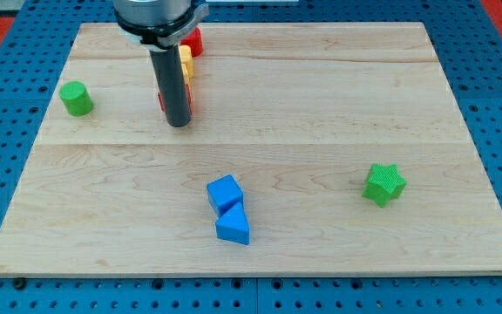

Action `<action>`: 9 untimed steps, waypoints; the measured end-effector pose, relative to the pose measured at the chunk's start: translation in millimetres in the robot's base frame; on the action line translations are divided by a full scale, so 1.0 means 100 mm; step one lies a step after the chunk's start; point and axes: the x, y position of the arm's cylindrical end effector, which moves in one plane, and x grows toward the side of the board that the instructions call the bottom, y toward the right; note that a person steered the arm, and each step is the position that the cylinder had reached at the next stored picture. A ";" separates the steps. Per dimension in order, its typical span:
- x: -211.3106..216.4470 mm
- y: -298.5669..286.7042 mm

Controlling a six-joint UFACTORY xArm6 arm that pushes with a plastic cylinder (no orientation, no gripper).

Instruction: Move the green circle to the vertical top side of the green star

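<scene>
The green circle is a short green cylinder at the view's left, near the board's left edge. The green star lies at the view's right, lower on the board. My tip is the lower end of the dark rod at the view's upper middle. It is to the right of the green circle, apart from it, and far up and left of the green star.
A red block, a yellow block and another red block sit partly hidden behind the rod. A blue cube and a blue triangle touch at the lower middle. The wooden board lies on a blue pegboard.
</scene>
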 end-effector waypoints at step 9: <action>-0.41 -1.42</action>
